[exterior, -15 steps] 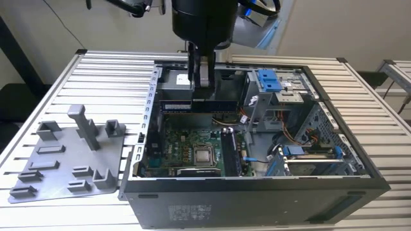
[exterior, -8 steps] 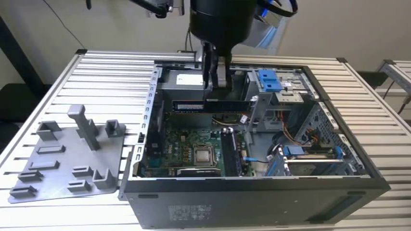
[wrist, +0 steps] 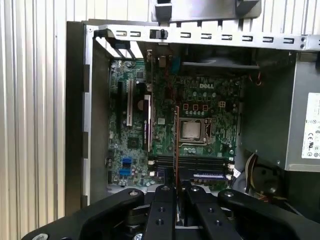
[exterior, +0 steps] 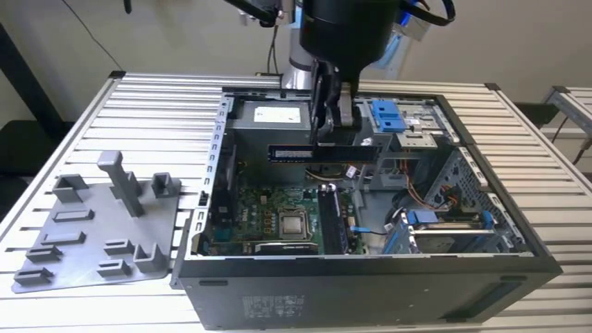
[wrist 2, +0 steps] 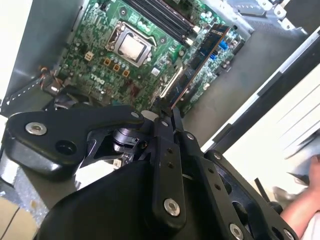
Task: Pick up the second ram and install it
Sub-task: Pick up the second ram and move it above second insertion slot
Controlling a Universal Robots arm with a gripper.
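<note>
Exterior view, second ram (exterior: 291, 152) broadside, jaws clamped on it, first wrist view, edge-on

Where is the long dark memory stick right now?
In the exterior view, the long, flat dark memory stick is clamped in the black gripper, above the green motherboard inside the open computer case, near the grey power-supply box.

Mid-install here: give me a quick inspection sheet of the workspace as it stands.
Surface: slatted metal table, carrying open black computer case.
Job's things: long dark memory stick, held level above green motherboard.
Clutter: grey plastic fixture plate with posts, beside case.
Grippers: black gripper, shut on memory stick.
Cables: coloured wires inside case.
Surroundings: another slatted table, exterior view's right.
</note>
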